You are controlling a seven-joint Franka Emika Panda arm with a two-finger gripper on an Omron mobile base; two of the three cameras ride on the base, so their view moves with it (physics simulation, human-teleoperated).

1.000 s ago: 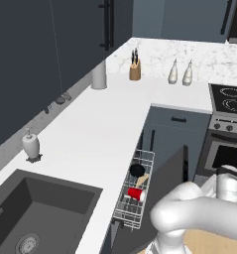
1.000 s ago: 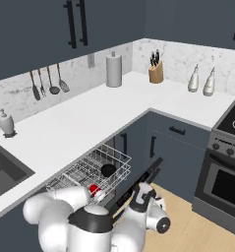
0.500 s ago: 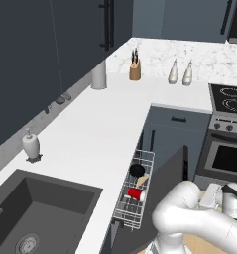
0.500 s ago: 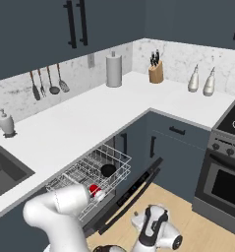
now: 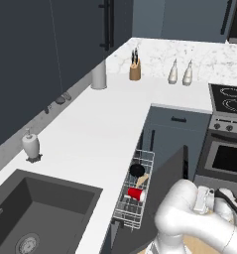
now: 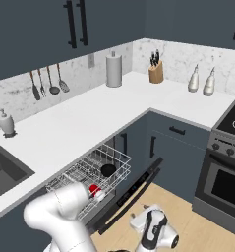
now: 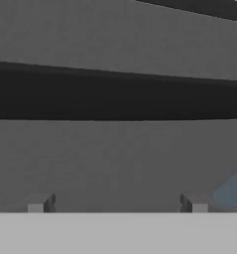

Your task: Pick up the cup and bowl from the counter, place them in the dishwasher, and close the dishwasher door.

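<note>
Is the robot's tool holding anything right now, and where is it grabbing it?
Nothing is held. The tool is open and empty, close to a grey panel. The cup and bowl sit in the dishwasher rack.

White arm (image 6: 60, 211) folded low, elbow raised, wrist (image 6: 156, 231) dropped near the floor. Claw (image 7: 115, 202) spread wide, both fingertips (image 7: 38, 203) apart, holding nothing.

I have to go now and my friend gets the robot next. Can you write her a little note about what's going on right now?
Claw: open, holding nothing, down low against the outside of the dishwasher door.
Cup: lying in the pulled-out dishwasher rack.
Bowl: in the same rack, just behind the cup.
Done: both are off the counter and in the dishwasher.
Left: the door is partly open and the rack is out, so push the rack in and shut the door.
</note>
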